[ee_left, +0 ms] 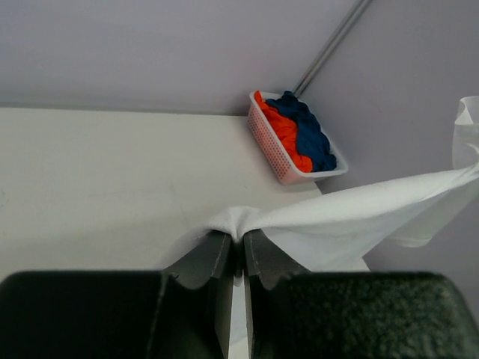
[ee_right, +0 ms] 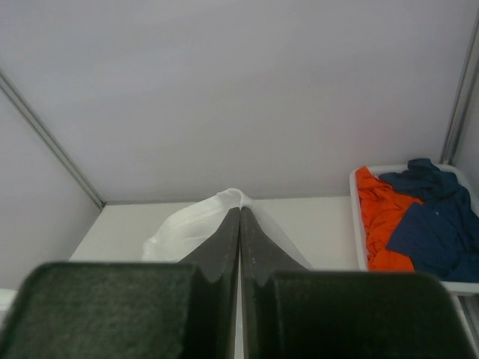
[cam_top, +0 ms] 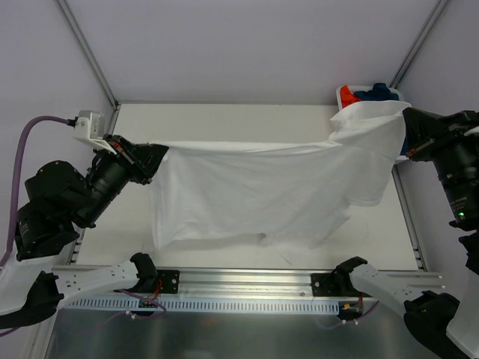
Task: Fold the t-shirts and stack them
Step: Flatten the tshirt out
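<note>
In the top view, the basket (cam_top: pixel 337 93) sat at the upper right of the frame and held the orange shirt (cam_top: pixel 348 97) and the blue shirt (cam_top: pixel 378 93), bunched together. The white shirt (cam_top: pixel 254 194) hung spread across the middle of the frame, its upper edge pulled taut between the left gripper (cam_top: pixel 153 158) at the left and the right gripper (cam_top: pixel 410 134) at the right. Its right end hung in the air, hiding part of the basket. The pale table (cam_top: pixel 224 123) lay under it, with plain grey walls (cam_top: pixel 247 45) behind.

In the left wrist view, the basket (ee_left: pixel 269 146) stood right of centre against the wall, with the orange shirt (ee_left: pixel 284 134) on its left side and the blue shirt (ee_left: pixel 307 131) on its right. The left gripper (ee_left: pixel 237 238) had its fingers (ee_left: pixel 209 258) drawn narrow, pinching a gathered corner of the white shirt (ee_left: pixel 352 221). The cloth ran off toward the right edge above the table (ee_left: pixel 97 172).

In the right wrist view, the basket (ee_right: pixel 355 224) lay at the right edge, the orange shirt (ee_right: pixel 378 217) beside the blue shirt (ee_right: pixel 434 217). The right gripper (ee_right: pixel 239 211) had its fingers (ee_right: pixel 217 247) pressed together on a fold of the white shirt (ee_right: pixel 187 224), which showed at their tips and fell to the left. The table (ee_right: pixel 322 224) met the grey wall behind.
</note>
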